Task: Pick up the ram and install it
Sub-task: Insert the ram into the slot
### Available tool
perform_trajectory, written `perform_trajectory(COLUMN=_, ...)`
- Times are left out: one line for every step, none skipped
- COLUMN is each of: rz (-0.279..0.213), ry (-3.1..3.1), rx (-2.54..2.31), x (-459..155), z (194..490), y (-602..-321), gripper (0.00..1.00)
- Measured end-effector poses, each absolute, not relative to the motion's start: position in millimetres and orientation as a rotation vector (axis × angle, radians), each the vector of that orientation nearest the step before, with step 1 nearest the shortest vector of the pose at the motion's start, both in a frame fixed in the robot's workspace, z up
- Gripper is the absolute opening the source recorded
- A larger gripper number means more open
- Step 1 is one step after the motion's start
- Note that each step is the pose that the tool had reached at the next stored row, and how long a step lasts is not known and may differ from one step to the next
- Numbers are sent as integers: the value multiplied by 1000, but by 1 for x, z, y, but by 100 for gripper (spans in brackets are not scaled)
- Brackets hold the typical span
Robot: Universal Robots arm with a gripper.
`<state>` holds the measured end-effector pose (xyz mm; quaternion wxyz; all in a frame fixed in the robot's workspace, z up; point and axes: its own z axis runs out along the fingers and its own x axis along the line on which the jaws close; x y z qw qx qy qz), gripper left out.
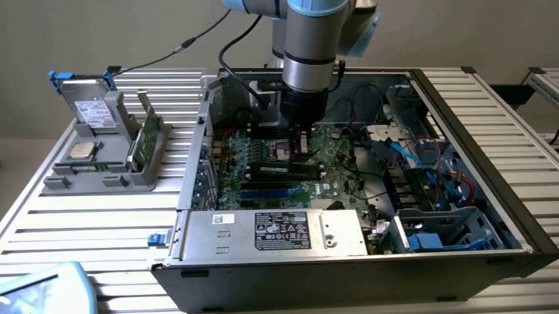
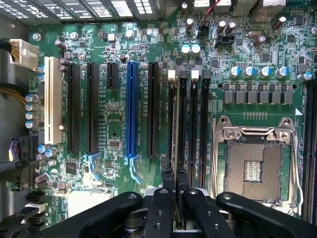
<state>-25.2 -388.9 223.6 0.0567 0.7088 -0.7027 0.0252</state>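
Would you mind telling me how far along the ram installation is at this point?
Done: the ram is picked up and inside the computer case. In hand: the end effector is shut on it, holding it edge-on along the black memory slots beside the empty processor socket. Left: it is not released, and whether it is pressed home I cannot tell.

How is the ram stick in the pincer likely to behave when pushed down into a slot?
Probably stiff: the ram looks like a thin board held edge-on in the shut pincer. Likely light, so it may tilt if pressed unevenly. Its narrow edge seems fragile if it misses the slot.
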Motion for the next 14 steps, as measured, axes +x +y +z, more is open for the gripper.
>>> perform_trajectory(rz=78, ry=-2131, rx=2149, x=-26, z=224, y=-389, gripper=13)
perform_trajectory(rz=79, ry=-2130, rx=2148, x=-26, z=224, y=-389, gripper=13)
perform_trajectory(rz=80, ry=-2129, rx=2148, x=-26, z=224, y=-389, gripper=13)
perform_trajectory(rz=81, ry=-2129, rx=2148, x=-26, z=224, y=-389, gripper=13)
perform_trajectory(rz=82, ry=-2129, rx=2147, x=-26, z=224, y=-389, gripper=13)
perform_trajectory(rz=82, ry=-2129, rx=2147, x=-26, z=224, y=-388, gripper=13)
perform_trajectory(rz=82, ry=-2129, rx=2147, x=-26, z=224, y=-388, gripper=13)
perform_trajectory(rz=82, ry=-2129, rx=2147, x=-26, z=224, y=-388, gripper=13)
perform_trajectory(rz=82, ry=-2129, rx=2147, x=-26, z=225, y=-387, gripper=13)
perform_trajectory(rz=82, ry=-2129, rx=2147, x=-26, z=225, y=-387, gripper=13)
perform_trajectory(rz=82, ry=-2129, rx=2147, x=-26, z=225, y=-387, gripper=13)
perform_trajectory(rz=82, ry=-2129, rx=2147, x=-26, z=226, y=-387, gripper=13)
perform_trajectory(rz=82, ry=-2129, rx=2147, x=-26, z=226, y=-387, gripper=13)
perform_trajectory(rz=83, ry=-2129, rx=2147, x=-26, z=227, y=-387, gripper=13)
